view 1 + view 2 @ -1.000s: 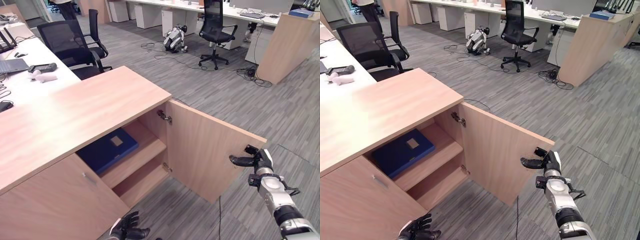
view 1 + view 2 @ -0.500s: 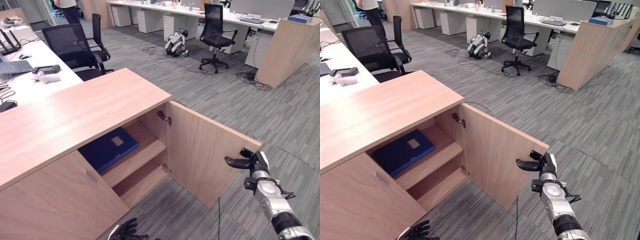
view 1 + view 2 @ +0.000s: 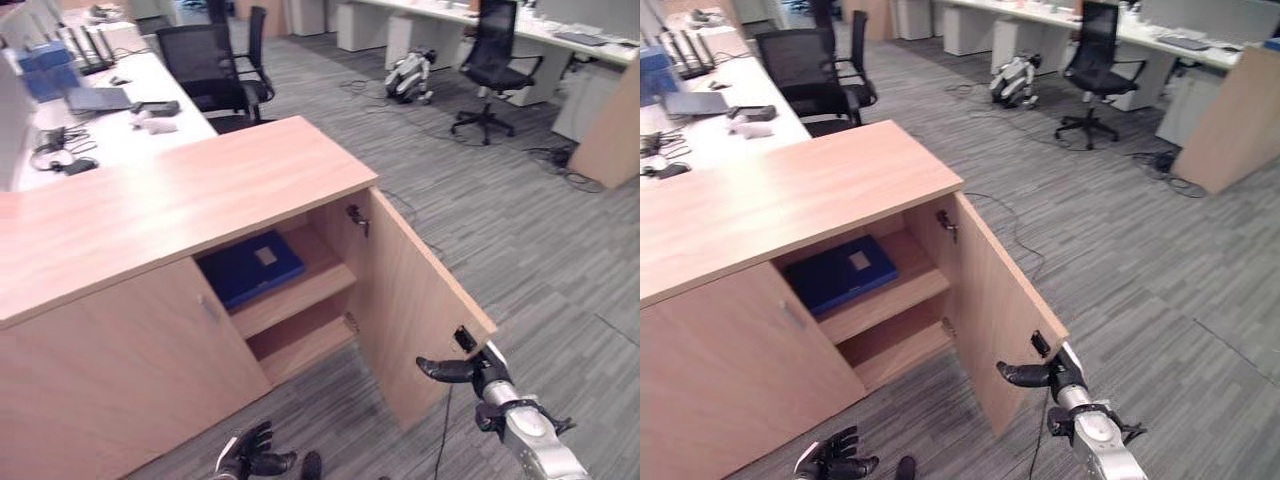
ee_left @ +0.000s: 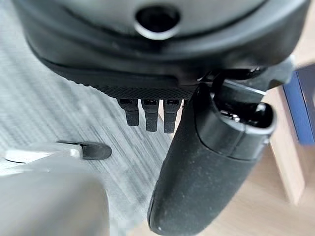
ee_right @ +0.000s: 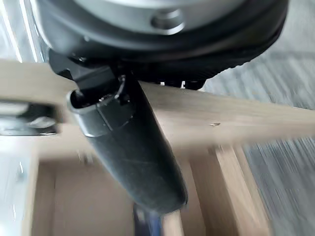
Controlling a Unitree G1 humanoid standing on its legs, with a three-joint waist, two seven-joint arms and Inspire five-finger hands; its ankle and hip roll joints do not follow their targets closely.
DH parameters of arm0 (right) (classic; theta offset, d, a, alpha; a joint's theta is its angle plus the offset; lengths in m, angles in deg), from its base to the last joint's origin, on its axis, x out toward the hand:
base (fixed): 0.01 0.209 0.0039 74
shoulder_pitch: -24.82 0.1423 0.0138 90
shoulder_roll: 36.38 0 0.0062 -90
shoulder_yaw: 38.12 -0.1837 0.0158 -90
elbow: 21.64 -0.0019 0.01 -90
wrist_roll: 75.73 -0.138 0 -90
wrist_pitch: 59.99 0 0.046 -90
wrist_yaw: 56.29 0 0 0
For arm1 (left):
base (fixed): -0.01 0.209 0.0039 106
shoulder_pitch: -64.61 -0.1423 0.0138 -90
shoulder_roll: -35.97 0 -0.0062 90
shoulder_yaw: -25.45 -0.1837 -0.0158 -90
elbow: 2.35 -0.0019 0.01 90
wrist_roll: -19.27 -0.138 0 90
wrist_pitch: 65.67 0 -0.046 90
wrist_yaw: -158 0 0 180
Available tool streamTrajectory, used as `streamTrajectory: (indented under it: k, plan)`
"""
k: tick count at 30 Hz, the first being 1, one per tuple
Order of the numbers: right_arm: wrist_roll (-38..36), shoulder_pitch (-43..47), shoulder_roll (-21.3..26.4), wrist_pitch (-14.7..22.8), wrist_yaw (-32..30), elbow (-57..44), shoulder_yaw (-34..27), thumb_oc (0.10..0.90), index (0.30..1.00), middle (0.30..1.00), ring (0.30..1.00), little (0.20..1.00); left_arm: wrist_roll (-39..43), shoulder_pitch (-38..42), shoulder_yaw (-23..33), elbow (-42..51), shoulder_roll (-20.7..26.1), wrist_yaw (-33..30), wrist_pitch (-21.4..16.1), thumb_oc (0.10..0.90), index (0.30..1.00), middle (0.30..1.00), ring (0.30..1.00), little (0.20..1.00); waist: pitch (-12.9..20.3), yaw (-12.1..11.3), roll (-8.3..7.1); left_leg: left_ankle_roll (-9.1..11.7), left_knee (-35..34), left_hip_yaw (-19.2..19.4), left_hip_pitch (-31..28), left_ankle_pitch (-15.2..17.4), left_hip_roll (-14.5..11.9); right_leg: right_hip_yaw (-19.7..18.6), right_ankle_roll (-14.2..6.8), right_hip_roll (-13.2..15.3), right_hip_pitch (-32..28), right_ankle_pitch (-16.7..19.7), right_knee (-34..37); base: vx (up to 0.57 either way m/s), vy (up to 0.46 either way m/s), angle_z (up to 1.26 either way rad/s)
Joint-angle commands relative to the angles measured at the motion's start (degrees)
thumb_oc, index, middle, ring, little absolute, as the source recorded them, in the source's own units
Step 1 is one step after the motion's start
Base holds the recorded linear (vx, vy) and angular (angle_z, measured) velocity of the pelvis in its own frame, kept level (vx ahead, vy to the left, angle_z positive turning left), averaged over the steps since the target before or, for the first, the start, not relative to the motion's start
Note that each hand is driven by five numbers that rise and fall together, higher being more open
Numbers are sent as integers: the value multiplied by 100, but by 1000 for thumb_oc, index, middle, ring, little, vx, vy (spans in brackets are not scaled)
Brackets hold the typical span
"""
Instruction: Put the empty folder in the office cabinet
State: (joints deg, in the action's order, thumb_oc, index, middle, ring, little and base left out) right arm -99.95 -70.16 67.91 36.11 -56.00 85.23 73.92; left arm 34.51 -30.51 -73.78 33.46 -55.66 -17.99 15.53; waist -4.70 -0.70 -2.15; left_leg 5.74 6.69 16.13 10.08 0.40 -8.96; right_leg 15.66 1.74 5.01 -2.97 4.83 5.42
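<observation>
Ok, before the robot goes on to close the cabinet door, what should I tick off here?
1. Blue folder lies flat on the upper shelf, inside the cabinet: ok.
2. Folder clear of the door's swing path: ok, it sits behind the shelf's front edge.
3. Door open, hinges visible: ok.
4. Right hand at the door's free edge, thumb on its inner face: ok; grip on the edge: cannot tell.
5. Left hand in front of the cabinet, fingers relaxed, holding nothing: ok.
6. Lower shelf bare near its front: ok.

Upper shelf: we see a blue folder lying flat on it, inside the open cabinet.
Lower shelf, beneath the folder: bare wood.
</observation>
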Motion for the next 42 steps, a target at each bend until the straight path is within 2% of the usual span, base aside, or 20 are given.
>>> streamTrajectory:
  k: [1,3,5,7,9,10,11,14,16,18,20,22,23,26,31,33,34,35,37,42]
  plan:
    - [236,1794,-671,448,1049,-791,841,800,900,900,900,900,-9,310,-49,445,318,-54,-363,800,900,900,900,900,-277,-638,58,375,101,-66,-729,-381,-586,-14,-984,711,-251,-590,-217,-96,195,63]
    - [94,2073,-736,371,1312,-1091,1140,800,900,900,900,900,-252,250,-78,267,373,-25,-351,800,900,900,900,900,-172,-714,106,522,-12,-104,-1040,-435,-830,471,-1009,884,-340,-551,-343,-85,264,85]
    - [54,2126,-782,382,1302,-1140,1166,800,900,900,900,900,-337,242,-112,218,388,-27,-340,800,900,900,900,900,-112,-743,123,510,-265,-103,-1140,-431,-786,652,-1055,928,-429,-538,-335,-6,169,123]
    - [19,2315,-926,345,1361,-1230,1319,800,900,900,900,900,-412,174,-112,206,438,-24,-315,800,900,900,900,900,18,-860,135,457,-656,-202,-1211,-377,-610,857,-1120,1012,-491,-507,-411,12,245,120]
    - [173,2704,-1127,362,1294,-1223,1510,800,900,900,900,900,-405,293,-134,37,477,-29,-292,800,900,900,900,900,34,-1073,60,381,-849,-405,-1125,-359,-372,1077,-1168,1187,-496,-467,-566,-33,220,140]
    - [175,2718,-1133,366,1293,-1214,1508,800,900,900,900,900,-405,306,-131,32,480,-28,-293,800,900,900,900,900,50,-1054,41,364,-842,-422,-1073,-378,-351,1094,-1172,1207,-462,-449,-568,-57,359,200]
    - [162,3468,-1830,381,1164,-1252,1869,800,900,900,900,900,-487,391,-193,-53,590,-132,-252,800,900,900,900,900,0,-1506,-82,115,-992,-618,-980,-261,2,1351,-1318,1517,-449,-368,-912,-46,300,168]
    - [197,3861,-2079,401,1146,-1288,2011,800,900,900,900,900,-532,394,-146,-99,649,-188,-245,800,900,900,900,900,-43,-1680,-133,-33,-1049,-602,-971,-231,156,1402,-1429,1740,-239,-173,-1367,-22,227,132]
    - [205,3967,-2084,478,1083,-1485,1991,800,900,900,900,900,-601,444,-82,-293,707,-274,-221,800,900,900,900,900,-123,-1740,-140,-107,-1090,-694,-1034,-202,253,1184,-1550,1791,-64,38,-1824,16,148,53]
    - [265,3799,-1891,495,1035,-1641,1890,800,900,900,900,900,-624,572,-27,-486,747,-356,-207,800,900,900,900,900,-145,-1603,-99,-182,-1141,-931,-1084,-221,318,444,-1490,1443,160,-67,-1978,65,151,59]
    - [269,3305,-1526,501,1014,-1543,1677,800,900,900,900,900,-504,690,78,-677,734,-395,-212,800,900,900,900,900,-249,-1264,17,-292,-1134,-1358,-1181,-225,471,-835,-1376,623,510,-550,-1915,128,184,62]
    - [297,3044,-1430,491,1004,-1426,1554,800,900,900,900,900,-499,695,98,-761,710,-403,-215,800,900,900,900,900,-272,-1187,13,-312,-1129,-1426,-1219,-184,509,-892,-1306,583,463,-631,-1791,63,34,75]
    - [460,2455,-1297,448,979,-1059,1290,800,900,900,900,900,-581,676,113,-857,700,-379,-211,800,900,900,900,900,-287,-1078,-19,-339,-1127,-1436,-1259,-131,546,-750,-1234,587,369,-633,-1584,38,-20,57]
    - [799,1807,-1236,424,900,-405,1038,800,900,900,900,900,-680,587,144,-880,648,-335,-216,800,900,900,900,900,-227,-1007,-48,-357,-1136,-1435,-1305,-78,606,-685,-1245,580,220,-640,-1336,45,-11,17]
    - [1573,546,-1261,236,437,1582,211,800,900,900,900,900,-682,407,193,-836,486,-246,-191,800,900,900,900,900,-103,-719,4,-356,-1155,-1412,-1459,18,649,-1012,-1255,505,44,-684,-1070,58,-5,-22]
    - [1569,372,-1372,171,259,2508,-142,800,900,900,900,900,-680,388,128,-836,431,-206,-174,800,900,900,900,900,-83,-613,46,-346,-1166,-1369,-1497,17,635,-1045,-1243,507,42,-687,-1030,11,-35,-26]
    - [1570,376,-1376,179,257,2520,-145,800,900,900,900,900,-680,390,123,-836,432,-206,-175,800,900,900,900,900,-88,-619,47,-346,-1165,-1368,-1504,22,634,-1046,-1243,506,36,-691,-1030,21,-51,-20]
    - [1490,274,-1480,92,87,3387,-498,800,900,900,900,900,-723,378,35,-853,381,-173,-153,800,900,900,900,900,-54,-499,81,-326,-1169,-1319,-1565,47,619,-1072,-1222,502,-24,-686,-895,41,-60,-20]
    - [1285,233,-1540,38,6,4105,-830,800,900,900,900,900,-697,408,-1,-921,348,-165,-133,800,900,900,900,900,-10,-382,114,-291,-1169,-1242,-1626,65,582,-1114,-1198,483,-96,-655,-722,55,-86,-22]
    - [1032,304,-1473,-66,-146,5421,-1363,800,900,900,900,900,-640,495,-122,-996,179,-136,-115,800,900,900,900,900,44,-216,221,-203,-1169,-962,-1769,91,470,-1275,-1196,469,-219,-539,-356,56,-95,-36]
